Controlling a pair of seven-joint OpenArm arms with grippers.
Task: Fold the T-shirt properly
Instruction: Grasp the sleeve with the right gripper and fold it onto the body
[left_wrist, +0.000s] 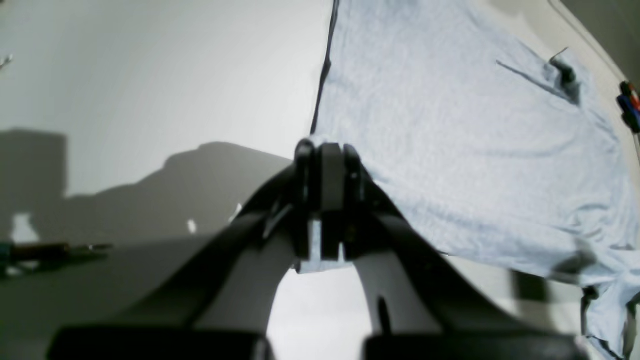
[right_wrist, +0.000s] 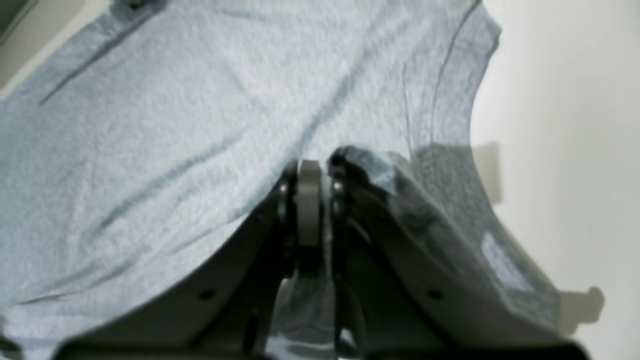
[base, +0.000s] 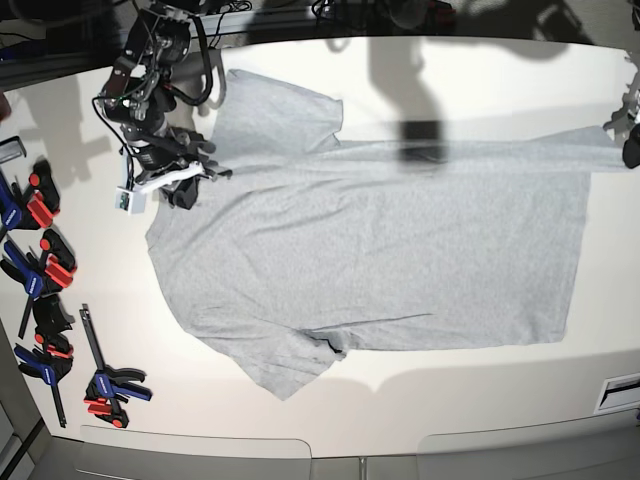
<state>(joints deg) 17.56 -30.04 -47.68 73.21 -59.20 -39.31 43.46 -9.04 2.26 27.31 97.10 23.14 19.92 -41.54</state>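
Observation:
The light grey T-shirt (base: 370, 260) lies spread plain side up on the white table (base: 480, 80), collar end to the left, hem to the right. My right gripper (base: 188, 172) is shut on the shirt's far shoulder area. In the right wrist view the jaws (right_wrist: 310, 170) pinch the cloth (right_wrist: 150, 125), which drapes over one finger. My left gripper (base: 630, 140) is shut on the far hem corner at the view's right edge. In the left wrist view it (left_wrist: 325, 150) holds that corner of the shirt (left_wrist: 450, 150). The far edge runs taut between both grippers.
Several red, blue and black clamps (base: 40, 250) lie along the table's left side, with one more (base: 108, 385) near the front left. They also show in the left wrist view (left_wrist: 630, 105). A white slotted part (base: 620, 390) sits at the front right edge.

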